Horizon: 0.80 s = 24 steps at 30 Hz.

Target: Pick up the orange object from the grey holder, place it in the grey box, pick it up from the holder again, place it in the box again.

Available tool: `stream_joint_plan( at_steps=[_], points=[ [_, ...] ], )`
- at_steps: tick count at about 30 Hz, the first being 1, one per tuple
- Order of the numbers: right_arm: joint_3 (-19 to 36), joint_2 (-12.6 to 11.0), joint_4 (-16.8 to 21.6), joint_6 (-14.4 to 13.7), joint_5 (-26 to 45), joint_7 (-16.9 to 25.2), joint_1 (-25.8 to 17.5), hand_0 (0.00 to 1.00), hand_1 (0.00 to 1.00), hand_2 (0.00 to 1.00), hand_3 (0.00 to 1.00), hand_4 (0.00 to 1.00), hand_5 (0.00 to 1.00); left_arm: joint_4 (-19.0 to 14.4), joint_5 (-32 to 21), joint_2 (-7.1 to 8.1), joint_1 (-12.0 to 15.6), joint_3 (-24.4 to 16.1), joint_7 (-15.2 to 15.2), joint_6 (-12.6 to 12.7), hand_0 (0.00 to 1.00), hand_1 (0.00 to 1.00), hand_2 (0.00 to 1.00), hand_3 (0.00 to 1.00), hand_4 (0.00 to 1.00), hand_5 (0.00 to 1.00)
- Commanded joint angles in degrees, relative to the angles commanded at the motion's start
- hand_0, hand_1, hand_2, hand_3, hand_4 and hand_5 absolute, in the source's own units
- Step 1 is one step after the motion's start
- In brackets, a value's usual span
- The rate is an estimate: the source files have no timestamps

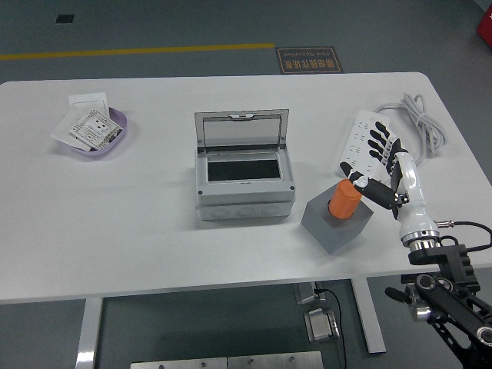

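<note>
The orange object (pixel 345 199) is seated upright in the grey holder (pixel 336 221), flanked by the right hand (pixel 382 171) with fingers spread, nothing gripped, the grey box (pixel 243 165) left open alongside.

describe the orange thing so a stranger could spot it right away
Start at the open grey box mid-table and look right to the grey holder. The orange object stands in its top, the only bright orange item, with the right hand open beside it.
</note>
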Motion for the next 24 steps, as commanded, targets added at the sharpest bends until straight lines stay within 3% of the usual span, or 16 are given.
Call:
stream_joint_plan(
  at_steps=[11,12,24],
  points=[
    [-3.5,0.7,-3.0,0.4,2.1,1.0,0.8,0.847,0.867,0.868,0.951,0.889,0.230,0.0,0.3,-0.18,-0.1,-0.2,0.0,0.0,0.650,0.690,0.599,0.599,0.586,0.151],
    [-3.9,0.8,-3.2,0.4,2.3,1.1,0.9,0.828,0.840,0.822,0.916,0.891,0.237,0.0,0.4,-0.19,-0.1,-0.3,0.0,0.0,0.650,0.690,0.598,0.599,0.584,0.147],
    [-6.9,1.3,-5.1,0.3,5.1,2.8,1.2,0.788,0.792,0.776,0.873,0.892,0.249,0.0,1.0,-0.34,-0.1,-0.7,0.1,0.1,0.648,0.692,0.598,0.597,0.581,0.142]
  ],
)
